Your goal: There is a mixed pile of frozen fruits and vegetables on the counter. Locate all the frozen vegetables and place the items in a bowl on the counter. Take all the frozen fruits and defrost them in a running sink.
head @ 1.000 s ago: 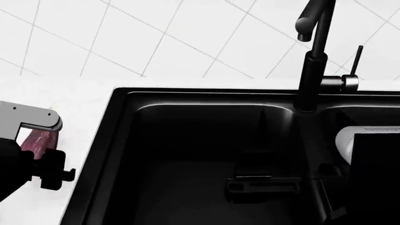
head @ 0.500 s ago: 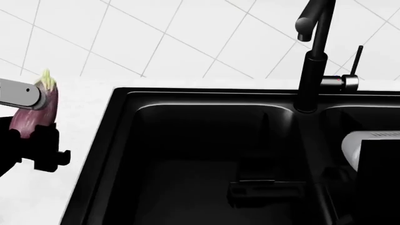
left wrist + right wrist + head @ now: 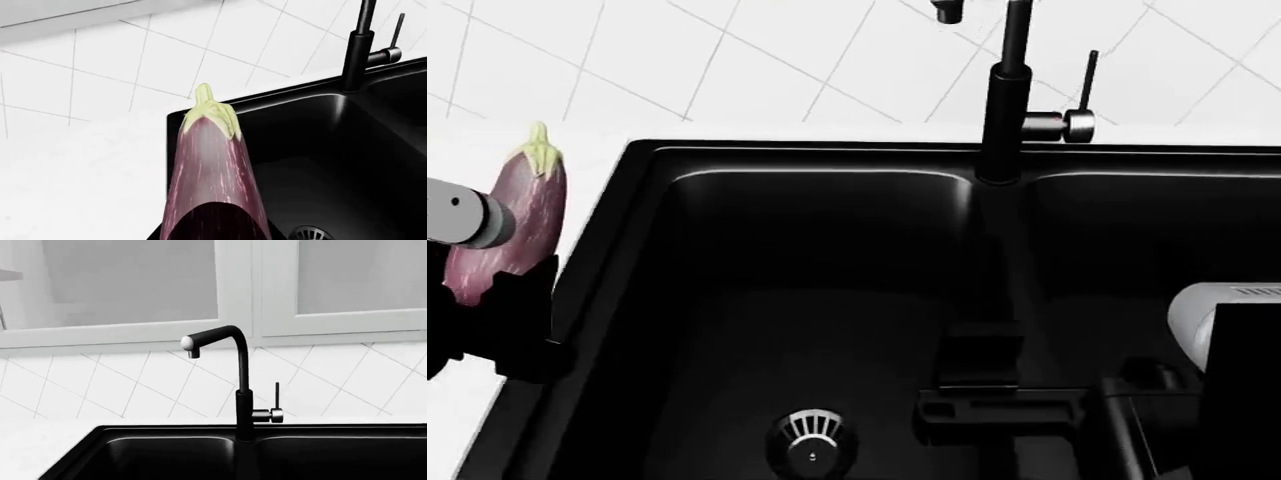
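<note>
A purple eggplant [image 3: 521, 215] with a pale green cap hangs upright over the white counter [image 3: 507, 150], just left of the black sink [image 3: 827, 155]. My left gripper [image 3: 487, 265] is shut on its lower half. In the left wrist view the eggplant [image 3: 210, 170] fills the middle, cap pointing toward the sink's [image 3: 313, 165] corner. My right arm [image 3: 1228, 340] reaches in at the lower right, and its dark gripper [image 3: 1001, 402] hovers low near the sink's divider; its jaws blend into the black basin. The bowl and the other frozen items are out of view.
The sink has two basins, with a drain [image 3: 811, 437] in the left one. A black faucet [image 3: 1004, 100] with a side lever [image 3: 1081, 122] stands behind the divider, and no water shows. The right wrist view shows the faucet [image 3: 237, 385] against the tiled wall, with cabinets above.
The left gripper has lifted the eggplant and turned it upright beside the sink. The head view has tilted down and shifted right, bringing the drain into sight.
</note>
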Available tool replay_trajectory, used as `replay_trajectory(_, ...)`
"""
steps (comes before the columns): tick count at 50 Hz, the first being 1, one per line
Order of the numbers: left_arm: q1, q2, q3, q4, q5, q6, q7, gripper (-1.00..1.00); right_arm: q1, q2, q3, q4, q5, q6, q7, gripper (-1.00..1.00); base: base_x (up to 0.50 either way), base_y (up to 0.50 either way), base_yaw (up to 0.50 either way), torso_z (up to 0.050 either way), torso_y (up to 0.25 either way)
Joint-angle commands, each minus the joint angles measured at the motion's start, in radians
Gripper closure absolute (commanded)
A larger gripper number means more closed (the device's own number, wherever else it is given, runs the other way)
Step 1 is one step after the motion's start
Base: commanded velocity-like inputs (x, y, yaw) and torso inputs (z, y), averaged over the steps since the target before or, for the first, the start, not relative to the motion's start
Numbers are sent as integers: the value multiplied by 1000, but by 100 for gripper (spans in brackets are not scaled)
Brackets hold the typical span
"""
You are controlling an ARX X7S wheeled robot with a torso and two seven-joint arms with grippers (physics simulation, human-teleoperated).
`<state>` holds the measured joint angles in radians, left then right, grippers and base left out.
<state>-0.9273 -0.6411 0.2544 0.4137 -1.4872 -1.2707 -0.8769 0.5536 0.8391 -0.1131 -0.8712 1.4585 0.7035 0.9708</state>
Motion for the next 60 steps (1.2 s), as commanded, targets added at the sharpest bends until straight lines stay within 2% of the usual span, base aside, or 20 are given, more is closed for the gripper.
replay_trajectory(1,-26,2,-5,19,-53,-1,-36,100,-15,-4,5,-7,-10,-11,-3,-100,1,-500,0,0,0)
replay_trajectory(9,-7,-23,-12,38,-84,-1,-35,100,-18,-1,2,-7,-10,-9,-3,-100,1,-500,0,0,0)
replay_trajectory(19,6,2,13,45,-61,12,-31,100,-12,4,3,-14,-7,-9,7,-100,1,-500,0,0,0)
replay_trajectory(46,0,-27,14,67,-103,19,-26,100,20,10,0,-18,30,-11,24,-100,0,-500,0,0,0)
replay_trajectory(60,-6,14,47,52,-68,35,-22,100,17,15,0,-19,33,-12,28,-100,0,-500,0,0,0)
